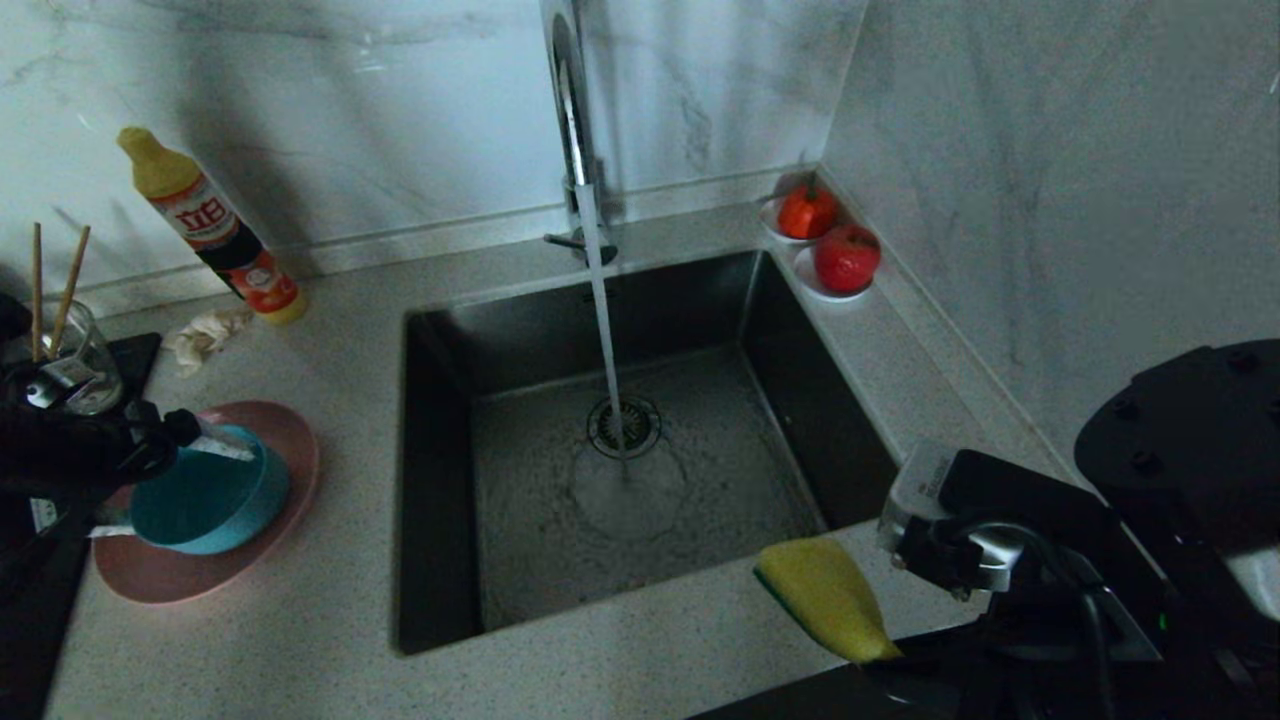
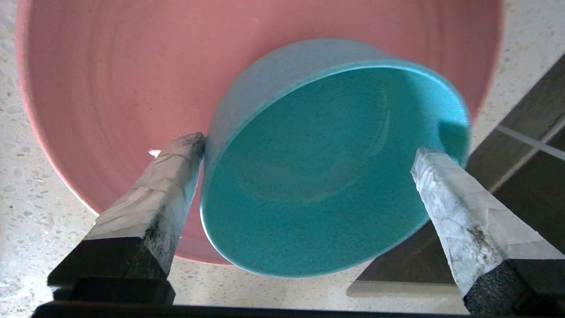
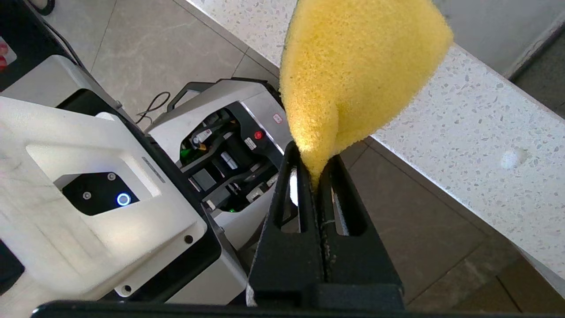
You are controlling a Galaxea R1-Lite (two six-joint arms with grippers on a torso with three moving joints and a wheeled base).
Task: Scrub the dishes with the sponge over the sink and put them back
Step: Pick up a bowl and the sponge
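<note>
Left wrist view gives us the relation that matters: the teal bowl (image 2: 335,172) sits tilted between the two taped fingers (image 2: 176,176) of our left tool (image 2: 309,154), its open mouth turned toward the camera. One finger lies against the bowl's outer wall; the other stands at the opposite rim, and whether it touches we cannot tell. The jaws are spread as wide as they go and barely span the bowl, so we judge that closing across its width is what the coming move turns on. We cannot say that the bowl is gripped yet. It leans on the pink plate (image 2: 110,88), which lies flat on the speckled desk (image 2: 26,207).

From the head view, the left tool (image 1: 185,470) is at the left of the sink (image 1: 440,480), reaching at the bowl (image 1: 210,500) from above, and the left arm is plainly the nearer one to the dishes. The chopsticks (image 1: 55,290) stand upright in a glass cup (image 1: 90,365) just behind. Water runs from the faucet (image 1: 575,120) onto the drain.

Our right tool (image 3: 315,176) waits at the desk's near edge, right of the basin, pinched shut on one corner of the yellow sponge (image 3: 353,66), which juts out toward the sink.

A detergent bottle (image 1: 215,235) with a yellow cap leans at the back wall; its red and white label carries large characters that we cannot make out.
</note>
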